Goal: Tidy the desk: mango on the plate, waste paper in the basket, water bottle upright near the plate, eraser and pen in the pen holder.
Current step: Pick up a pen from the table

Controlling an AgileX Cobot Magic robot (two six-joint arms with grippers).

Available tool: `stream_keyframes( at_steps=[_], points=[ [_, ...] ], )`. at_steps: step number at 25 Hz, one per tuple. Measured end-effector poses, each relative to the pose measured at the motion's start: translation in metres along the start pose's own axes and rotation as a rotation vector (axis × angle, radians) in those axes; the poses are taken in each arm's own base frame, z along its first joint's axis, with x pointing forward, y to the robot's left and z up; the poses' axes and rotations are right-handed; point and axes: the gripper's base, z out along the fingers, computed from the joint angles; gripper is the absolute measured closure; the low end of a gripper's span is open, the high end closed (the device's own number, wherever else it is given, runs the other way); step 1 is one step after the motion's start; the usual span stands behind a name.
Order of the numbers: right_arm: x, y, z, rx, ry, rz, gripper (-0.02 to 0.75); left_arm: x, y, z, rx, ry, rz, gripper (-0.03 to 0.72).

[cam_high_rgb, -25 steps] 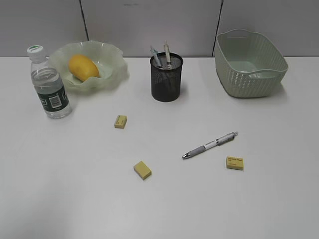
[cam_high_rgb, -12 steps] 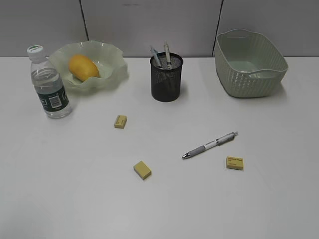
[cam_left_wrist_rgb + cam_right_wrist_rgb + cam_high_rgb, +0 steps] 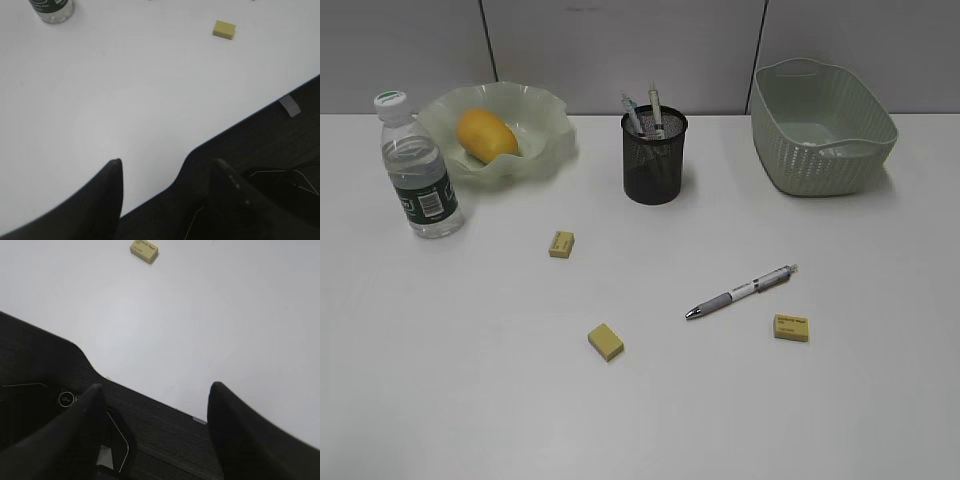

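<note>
We see the mango [image 3: 486, 135] already lying in the plate [image 3: 548, 118] at about ten o'clock on the desk [image 3: 470, 380], and the bottle [image 3: 418, 172] standing upright just beside the plate at nine o'clock, so those two jobs look done. The basket [image 3: 823, 130] sits at two o'clock and we spot no waste paper anywhere in view. The holder [image 3: 654, 157] stands at twelve o'clock with two pens already poking out. What seems left is the loose pen [image 3: 741, 291] lying flat at about four o'clock, tip toward the centre, and three erasers: one [image 3: 561, 244] near the centre-left, one [image 3: 606, 341] at six o'clock, one [image 3: 791, 327] just beside the pen at five o'clock. Our left gripper [image 3: 167, 172] hangs over the desk's near edge with its jaws apart and nothing between them; our right gripper [image 3: 155, 390] likewise stands wide and empty, the near eraser [image 3: 144, 250] ahead of it. We judge the pen light, stiff and smooth, likely to roll, so we would pinch it across its dark grey rubber grip section, where the fingers should bite best. The erasers look light, slightly soft and grippy; we would take each across its short sides, low to the desk.
</note>
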Motion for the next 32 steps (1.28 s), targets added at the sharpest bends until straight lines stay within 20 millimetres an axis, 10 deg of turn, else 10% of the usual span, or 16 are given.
stream_keyframes(
  at_steps=[7,13,22,32],
  points=[
    [-0.016,-0.002,0.001,0.027,0.018,0.183,0.230,0.001,0.000,0.001,0.000,0.002,0.000,0.272],
    [-0.068,-0.001,0.018,0.045,0.098,0.275,0.230,0.001,0.000,0.001,0.000,0.001,0.000,0.273],
    [-0.145,0.005,0.106,0.094,0.287,0.458,0.230,0.000,0.000,0.001,0.000,0.000,0.000,0.274],
    [-0.169,0.017,0.210,0.102,0.328,0.926,0.230,0.000,0.000,0.001,0.000,0.000,0.000,0.274]
  ],
)
